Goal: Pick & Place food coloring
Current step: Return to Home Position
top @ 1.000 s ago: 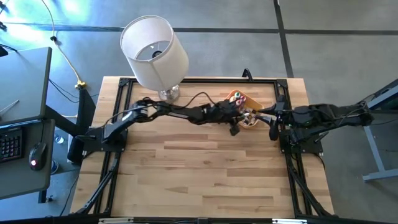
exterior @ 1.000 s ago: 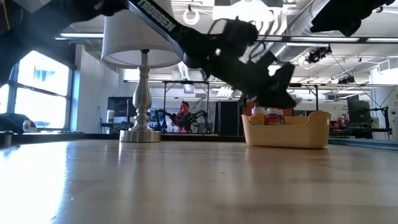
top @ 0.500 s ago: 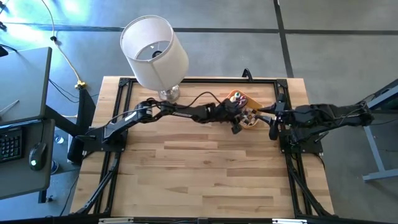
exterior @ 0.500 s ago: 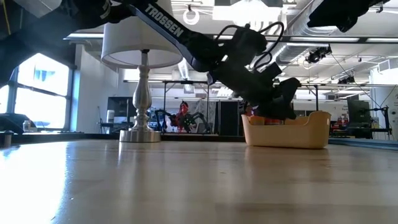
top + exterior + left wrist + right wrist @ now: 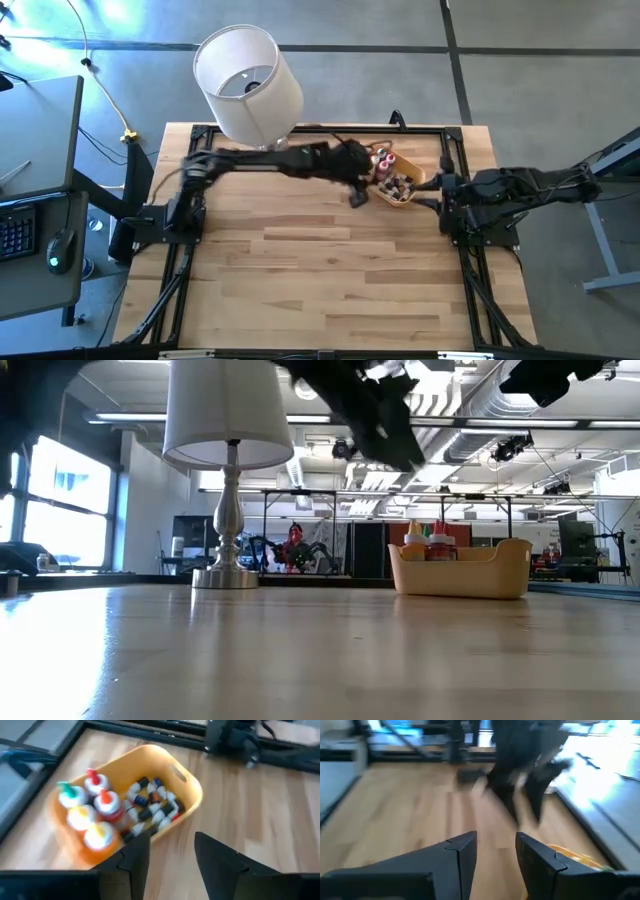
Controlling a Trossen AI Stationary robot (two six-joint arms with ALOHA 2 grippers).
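Along the left edge of the wooden table [image 5: 320,290], my left arm rises from its base and reaches across the back of the table. It passes close by a lamp [image 5: 250,80] with a white shade and a silver foot, which stands at the back left.

Further right, near the middle of the back half, my left gripper [image 5: 357,195] hangs in the air just to the left of the yellow bin [image 5: 417,180]. In the low view it is blurred and sits high above the tabletop, well above the bin's rim. My left wrist camera shows its two dark fingers [image 5: 135,857] apart with nothing between them, looking down at the bin.

Inside the bin, the food coloring bottles [image 5: 152,807] lie in a loose heap at one end, tiny and jumbled with dark and white caps; I cannot count them. At the other end stand a few larger squeeze bottles [image 5: 90,807] with red, green and yellow tips. These larger ones poke above the rim in the low view.

Just right of the bin, my right gripper [image 5: 443,188] waits beside its own base at the table's right edge. Its fingers [image 5: 462,850] are also apart and empty.
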